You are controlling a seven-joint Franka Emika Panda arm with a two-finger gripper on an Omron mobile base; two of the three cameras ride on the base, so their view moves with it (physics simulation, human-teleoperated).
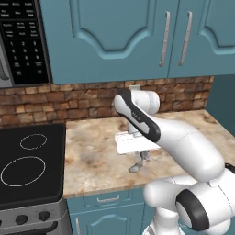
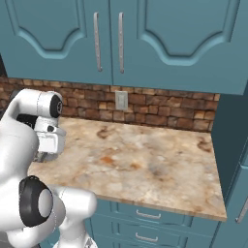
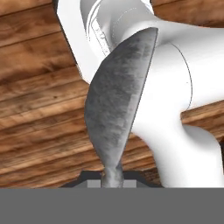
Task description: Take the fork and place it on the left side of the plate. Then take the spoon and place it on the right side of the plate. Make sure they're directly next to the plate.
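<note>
Between my fingers: one spoon [image 3: 117,105], gripped by its handle, bowl filling my hand view.
My gripper [image 1: 140,158]: clamped tight, low over the counter [image 1: 92,156].
Cupboard handles [image 1: 164,39]: two.

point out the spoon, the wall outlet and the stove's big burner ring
spoon [image 3: 117,100]: hand view, middle of the oval bowl.
wall outlet [image 2: 121,101]: right base view, centre of the plate on the brick backsplash.
big burner ring [image 1: 6,165]: left base view, left stretch of the white ring.
</note>
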